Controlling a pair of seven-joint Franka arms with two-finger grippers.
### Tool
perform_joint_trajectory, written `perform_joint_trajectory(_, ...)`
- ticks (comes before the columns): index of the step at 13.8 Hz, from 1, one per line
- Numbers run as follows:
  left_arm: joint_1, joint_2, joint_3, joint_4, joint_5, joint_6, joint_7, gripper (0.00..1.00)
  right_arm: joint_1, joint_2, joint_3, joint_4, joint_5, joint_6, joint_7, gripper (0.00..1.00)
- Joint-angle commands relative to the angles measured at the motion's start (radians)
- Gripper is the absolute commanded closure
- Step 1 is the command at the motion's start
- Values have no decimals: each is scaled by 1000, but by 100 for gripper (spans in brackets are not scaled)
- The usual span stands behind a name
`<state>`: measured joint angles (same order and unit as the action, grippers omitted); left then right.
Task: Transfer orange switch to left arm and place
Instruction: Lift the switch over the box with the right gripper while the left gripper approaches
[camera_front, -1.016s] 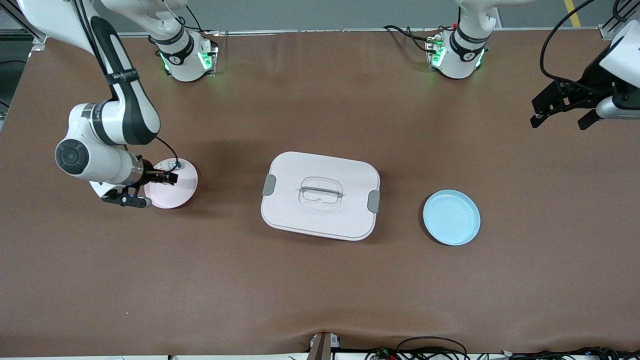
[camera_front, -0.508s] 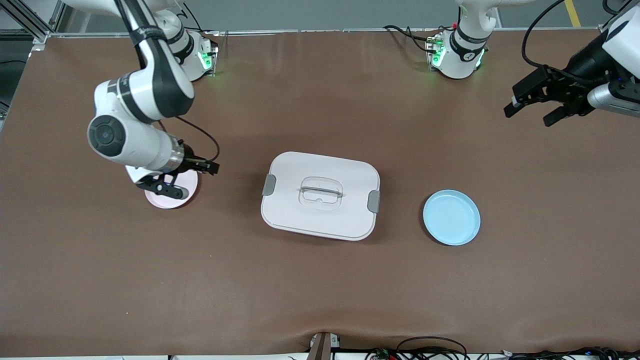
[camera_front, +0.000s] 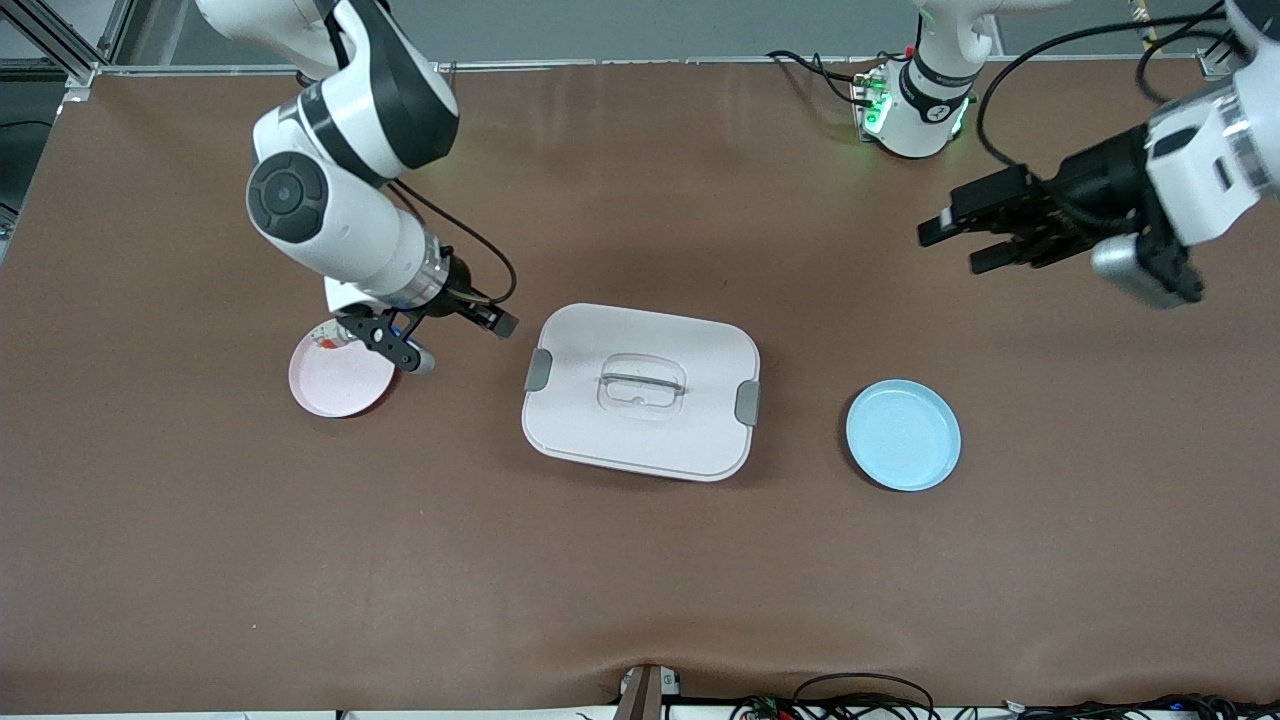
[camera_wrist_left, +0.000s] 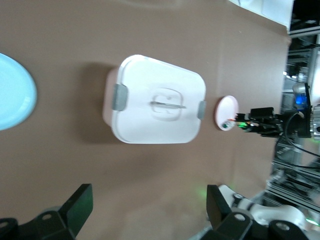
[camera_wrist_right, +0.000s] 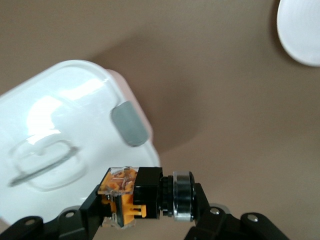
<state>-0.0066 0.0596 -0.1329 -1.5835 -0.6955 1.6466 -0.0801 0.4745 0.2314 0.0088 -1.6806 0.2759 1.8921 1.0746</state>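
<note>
My right gripper (camera_front: 497, 322) is shut on the orange switch (camera_wrist_right: 142, 197), which has an orange block body and a black cylindrical end with a silver ring. It holds the switch in the air just off the box's edge at the right arm's end. The box (camera_front: 641, 391) is white with grey latches and sits mid-table; it also shows in the right wrist view (camera_wrist_right: 55, 135) and the left wrist view (camera_wrist_left: 155, 107). My left gripper (camera_front: 955, 248) is open and empty, up in the air over bare table toward the left arm's end. Its fingers (camera_wrist_left: 80, 202) stand wide apart.
A pink plate (camera_front: 345, 385) lies beside the box toward the right arm's end, with a small piece (camera_front: 325, 343) on its rim. A blue plate (camera_front: 903, 434) lies beside the box toward the left arm's end. Cables hang at the table's near edge.
My right gripper has risen from the pink plate and moved toward the box with the switch. My left gripper has swung in from the table's end toward the middle.
</note>
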Motion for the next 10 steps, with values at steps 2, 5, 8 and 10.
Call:
perform_joint_trajectory(2,-64,89,-5,-1,-129,18,0,0,44,87,-10,152,74,-13,247,100)
perform_joint_trajectory(5,-162,103,-5,-61,-209,108,-4,0,67,149,-10,246,85,-11,469,100)
perform_joint_trajectory(8,-235,103,-5,-125,-300,241,-3,0,99,199,-10,334,121,2,637,100)
perform_joint_trajectory(10,-289,127,-5,-130,-305,350,3,0,118,204,-10,346,132,62,735,100)
